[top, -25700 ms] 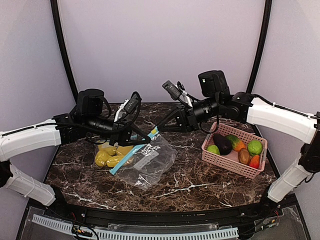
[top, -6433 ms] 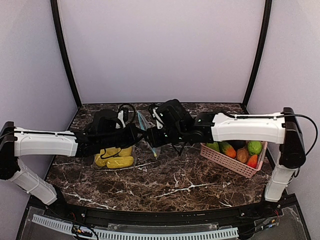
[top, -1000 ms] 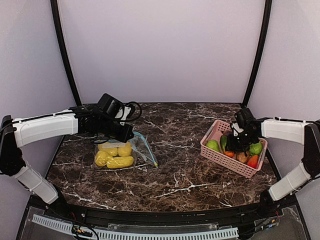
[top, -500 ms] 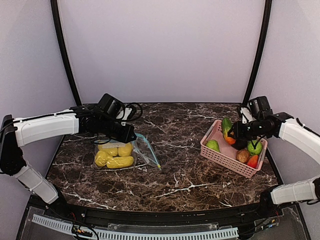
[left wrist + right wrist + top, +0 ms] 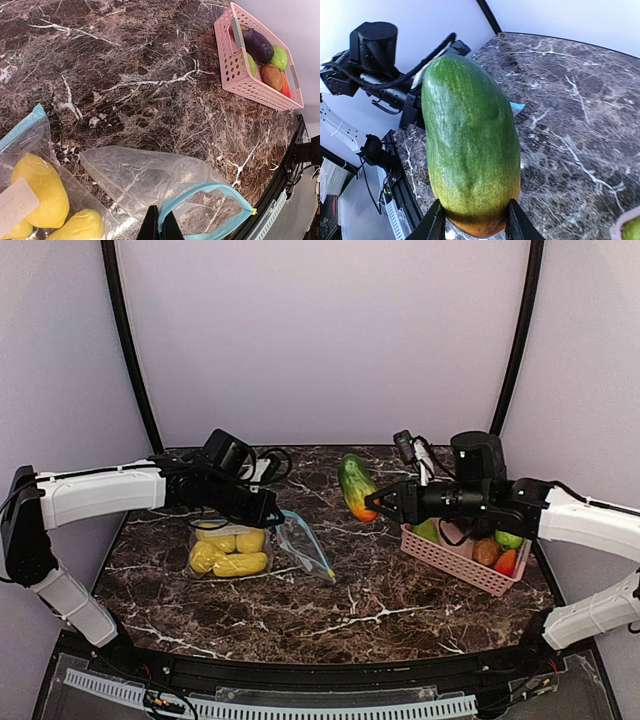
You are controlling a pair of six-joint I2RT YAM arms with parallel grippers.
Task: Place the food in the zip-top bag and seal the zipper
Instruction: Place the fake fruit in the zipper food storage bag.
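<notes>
My right gripper [image 5: 378, 504] is shut on a green toy papaya [image 5: 354, 486] with an orange end and holds it in the air over the table's middle. The papaya fills the right wrist view [image 5: 470, 150]. My left gripper [image 5: 270, 516] is shut on the blue zipper rim of a clear zip-top bag [image 5: 306, 549], whose mouth [image 5: 210, 207] gapes open toward the right. A second bag [image 5: 228, 548] with several yellow toy fruits lies just left of it, also in the left wrist view [image 5: 40, 190].
A pink slatted basket [image 5: 455, 562] at the right holds several toy foods: green, brown, orange-red and purple [image 5: 257, 44]. The table's front edge has a black rail [image 5: 320, 665].
My right gripper lifted the green papaya out of the basket and carried it left to the table's middle. My left gripper kept hold of the empty bag's rim, shifting it slightly right.
</notes>
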